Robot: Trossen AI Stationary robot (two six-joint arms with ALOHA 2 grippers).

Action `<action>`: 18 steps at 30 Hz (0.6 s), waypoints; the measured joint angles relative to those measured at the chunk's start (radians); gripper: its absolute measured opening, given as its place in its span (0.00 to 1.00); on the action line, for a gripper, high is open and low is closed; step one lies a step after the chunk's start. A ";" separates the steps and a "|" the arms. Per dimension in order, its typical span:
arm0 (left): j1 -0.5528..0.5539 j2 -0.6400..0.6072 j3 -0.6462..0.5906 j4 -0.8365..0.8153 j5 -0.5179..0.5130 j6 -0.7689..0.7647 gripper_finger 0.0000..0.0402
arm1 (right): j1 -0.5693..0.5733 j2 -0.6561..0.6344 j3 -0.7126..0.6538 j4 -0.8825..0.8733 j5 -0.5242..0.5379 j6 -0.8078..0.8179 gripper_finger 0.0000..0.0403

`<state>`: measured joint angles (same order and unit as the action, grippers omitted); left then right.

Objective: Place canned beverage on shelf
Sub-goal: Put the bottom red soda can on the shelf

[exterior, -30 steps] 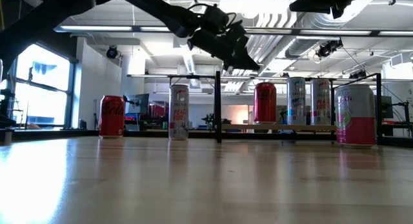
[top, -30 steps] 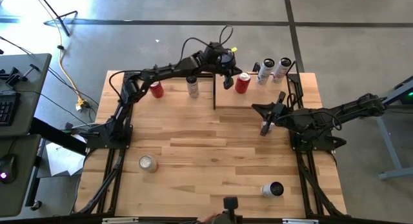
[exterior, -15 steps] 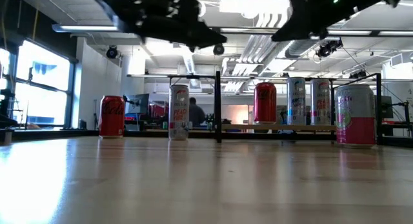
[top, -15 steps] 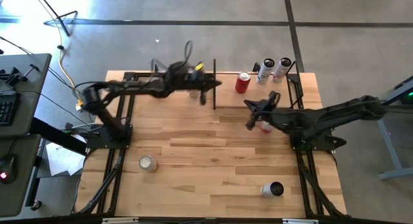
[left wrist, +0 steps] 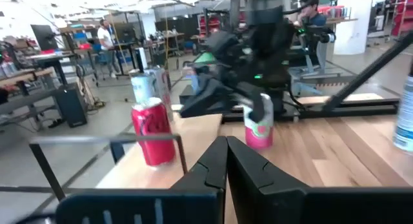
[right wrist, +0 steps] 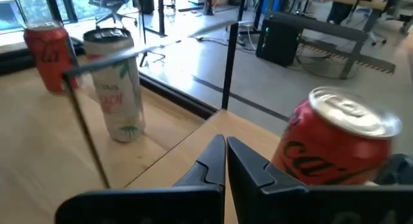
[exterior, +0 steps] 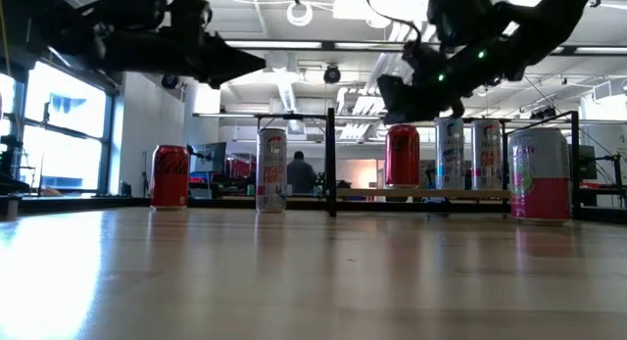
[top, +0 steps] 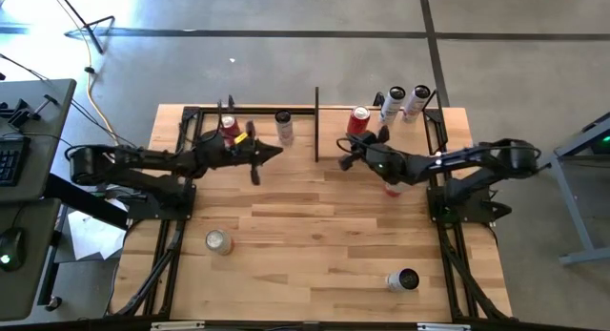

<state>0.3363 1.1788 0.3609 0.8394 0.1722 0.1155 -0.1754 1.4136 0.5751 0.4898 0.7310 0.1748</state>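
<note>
L gripper (top: 274,152) is now pulled back from the low light-wood shelf (top: 334,124) to the bench's (top: 315,226) left half, pinched closed, nothing held. Short red drink can (top: 357,121) is left standing free on the shelf, just right of the thin black upright plate (top: 316,121). So that placement looks done. R gripper (top: 345,162) has been swung in near the can, also closed and empty. More cans prob. next.

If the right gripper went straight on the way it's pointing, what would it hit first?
Probably the thin black upright plate, which stands almost dead ahead of the shut right gripper. Depth is unclear, so it may just clear the plate's edge.
</note>
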 joint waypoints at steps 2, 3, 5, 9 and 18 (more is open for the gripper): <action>-0.003 -0.029 -0.032 0.007 -0.001 -0.007 0.00 | -0.031 0.035 0.000 0.026 -0.030 -0.020 0.00; -0.004 -0.038 -0.043 0.023 -0.003 -0.007 0.00 | -0.044 0.050 0.000 0.031 -0.037 -0.022 0.00; -0.004 -0.053 -0.055 0.031 -0.003 -0.007 0.00 | -0.065 0.071 0.000 0.024 -0.053 -0.026 0.00; -0.004 -0.065 -0.055 0.034 -0.003 -0.008 0.00 | -0.101 0.099 0.000 0.030 -0.090 -0.040 0.00; -0.004 -0.064 -0.055 0.026 -0.003 -0.011 0.00 | -0.180 0.113 0.000 0.017 -0.101 -0.044 0.00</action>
<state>0.3321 1.1152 0.3061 0.8654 0.1688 0.1047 -0.3558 1.5261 0.5751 0.5064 0.6300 0.1307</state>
